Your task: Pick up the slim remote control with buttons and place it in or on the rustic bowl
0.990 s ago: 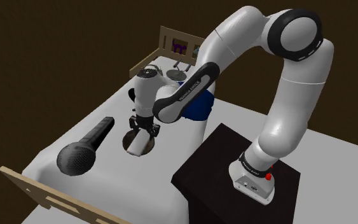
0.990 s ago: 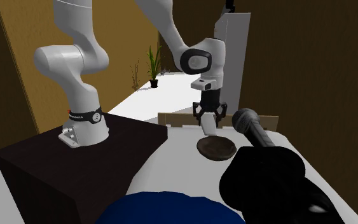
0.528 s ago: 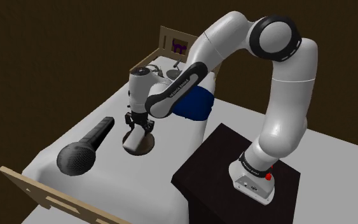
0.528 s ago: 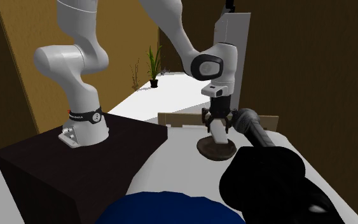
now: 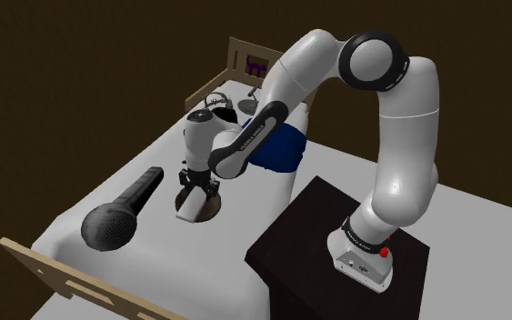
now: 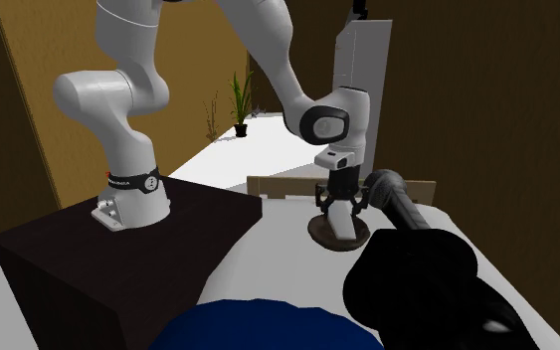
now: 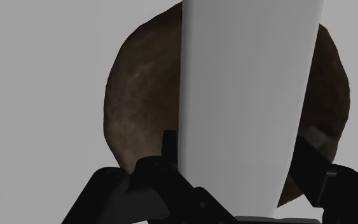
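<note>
One white arm [image 5: 399, 136] rises from the dark stand [image 5: 308, 245] and bends down over the white bed [image 5: 154, 264]. Its upper joint now sits further toward the shoulder view's left than it did half a second ago. A big black microphone [image 5: 122, 211] lies on the bed just beside the work spot, in the same place as before. A blue object [image 5: 281, 150] lies behind the forearm and has not shifted either.

The brown, rough-looking bowl [image 7: 139, 95] rests on the bed under the hand, where it was earlier. The remote [image 7: 244, 95] is drawn as a plain white slab with no buttons showing, and it hangs directly over the bowl. In the second exterior view its lower end reaches down to the bowl [image 6: 339, 237], lower than in the earlier frames.

The tool [image 7: 241, 149] has come down with it. Its two black fingers [image 7: 171, 149] stand about the remote's width apart, one against each long edge, clasping it between them.
</note>
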`<state>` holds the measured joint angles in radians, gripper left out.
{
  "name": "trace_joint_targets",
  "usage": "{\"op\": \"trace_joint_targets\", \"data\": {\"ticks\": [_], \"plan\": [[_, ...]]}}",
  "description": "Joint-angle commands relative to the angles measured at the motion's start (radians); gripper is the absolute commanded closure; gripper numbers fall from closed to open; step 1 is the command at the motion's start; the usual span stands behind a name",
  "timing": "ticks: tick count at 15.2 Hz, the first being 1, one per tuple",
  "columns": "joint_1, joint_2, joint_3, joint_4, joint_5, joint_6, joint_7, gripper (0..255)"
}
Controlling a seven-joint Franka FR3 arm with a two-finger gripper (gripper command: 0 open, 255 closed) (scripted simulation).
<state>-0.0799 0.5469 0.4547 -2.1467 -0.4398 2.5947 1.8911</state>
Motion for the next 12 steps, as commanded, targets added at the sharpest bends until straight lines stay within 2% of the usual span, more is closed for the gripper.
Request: {"op": "trace_joint_targets", "data": {"ticks": [1,9,10,12], "plan": [[0.017,0.032,-0.022,0.006,-0.024,0.026,0.016,255],[0.017,0.032,-0.022,0.006,-0.024,0.026,0.016,255],[0.017,0.032,-0.022,0.006,-0.024,0.026,0.016,0],[0.017,0.032,-0.023,0.006,-0.024,0.026,0.016,0]]}}
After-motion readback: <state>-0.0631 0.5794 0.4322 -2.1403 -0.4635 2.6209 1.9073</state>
